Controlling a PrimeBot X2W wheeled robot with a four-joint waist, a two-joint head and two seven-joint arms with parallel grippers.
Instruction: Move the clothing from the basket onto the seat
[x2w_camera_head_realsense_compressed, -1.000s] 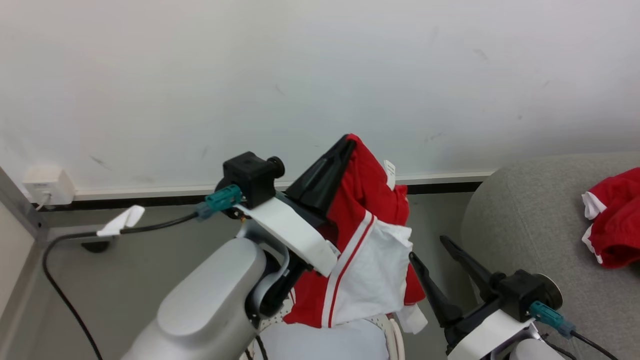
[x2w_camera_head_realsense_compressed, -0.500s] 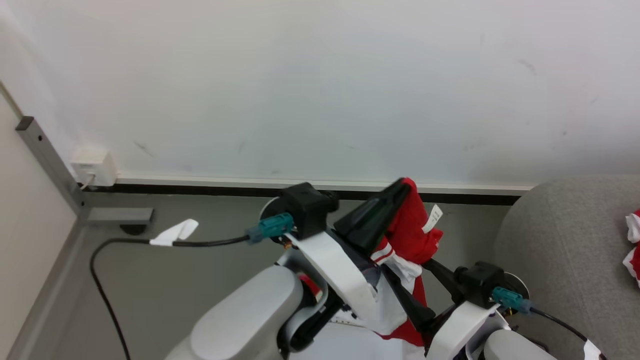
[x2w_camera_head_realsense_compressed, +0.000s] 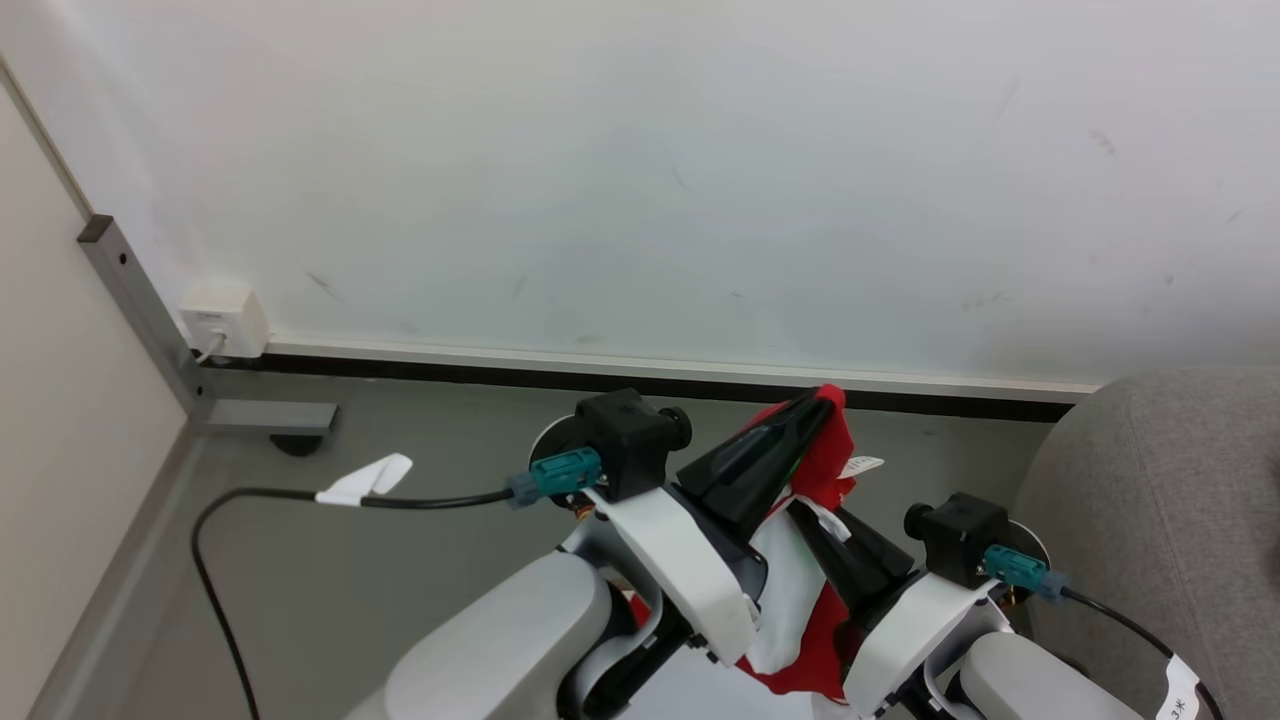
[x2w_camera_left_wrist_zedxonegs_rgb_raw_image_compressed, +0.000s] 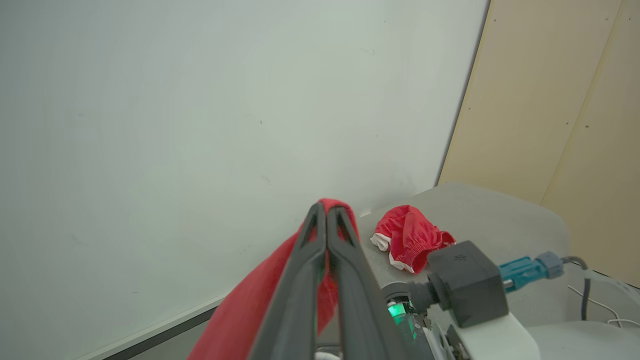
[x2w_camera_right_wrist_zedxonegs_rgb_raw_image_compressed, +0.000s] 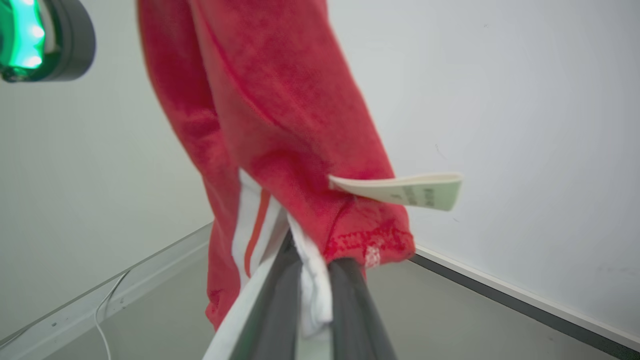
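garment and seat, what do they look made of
The garment: soft matte red knit, likely a synthetic sports fabric; it drapes limply and shows a fuzzy surface and a stitched hem. The seat: grey woven upholstery, matte, with a fine grainy weave.

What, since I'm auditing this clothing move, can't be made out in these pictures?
- Care label print: right wrist view, blurred, too small.
- Held garment, lower part: head view, forearms and bottom edge hide it.
- Seat: head view, right edge cuts it off.
- Right gripper fingers: right wrist view, white trim covers the tips.
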